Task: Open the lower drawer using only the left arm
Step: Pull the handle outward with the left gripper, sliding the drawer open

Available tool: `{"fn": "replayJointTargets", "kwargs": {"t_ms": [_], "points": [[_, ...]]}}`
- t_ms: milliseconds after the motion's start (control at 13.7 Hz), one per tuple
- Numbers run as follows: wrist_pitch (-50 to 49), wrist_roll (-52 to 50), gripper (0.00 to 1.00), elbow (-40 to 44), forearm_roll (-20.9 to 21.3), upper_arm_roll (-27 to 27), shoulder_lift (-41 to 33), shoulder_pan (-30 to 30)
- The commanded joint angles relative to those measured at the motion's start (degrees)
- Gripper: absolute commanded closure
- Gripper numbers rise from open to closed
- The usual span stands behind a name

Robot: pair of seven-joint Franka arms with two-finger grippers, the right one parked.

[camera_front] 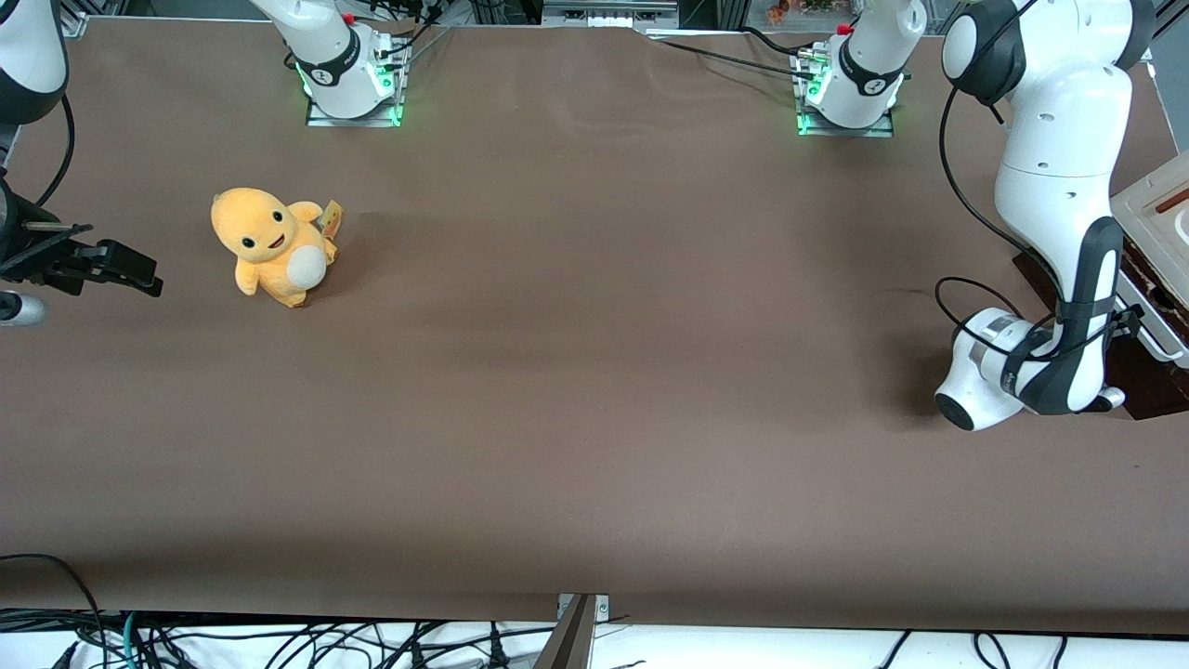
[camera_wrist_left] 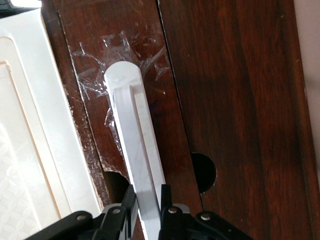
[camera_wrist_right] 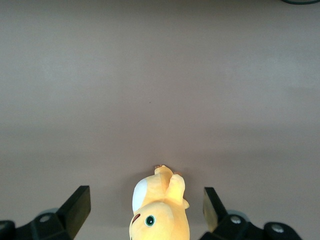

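The brown table (camera_front: 594, 372) carries a cabinet (camera_front: 1161, 223) at the working arm's end. The left arm (camera_front: 1054, 214) bends down in front of it. The lower drawer (camera_wrist_left: 130, 75), dark wood, sits beside a cream panel (camera_wrist_left: 30, 125). The claw (camera_wrist_left: 148, 210) is clamped on the drawer's white handle (camera_wrist_left: 135, 135). A yellow plush (camera_front: 272, 244) sits toward the parked arm's end.

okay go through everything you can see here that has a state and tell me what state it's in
lower drawer: no opening seen at its dark front, apparently not yet pulled.
white handle: clamped between the fingers.
left arm's gripper: at the drawer front, shut on the handle.
left arm: bent down toward the cabinet at its end of the table.
plush toy: sitting upright, untouched, toward the parked arm's end.
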Motion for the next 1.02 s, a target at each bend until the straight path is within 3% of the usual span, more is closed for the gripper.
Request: {"fn": "replayJointTargets", "kwargs": {"t_ms": [0,947], "points": [[0.1,1.7,0.78,1.9,0.8,-0.7,0.8,-1.3],[-0.3,1.8,0.80,3.5,-2.6,-0.7,0.8,-4.2]]}}
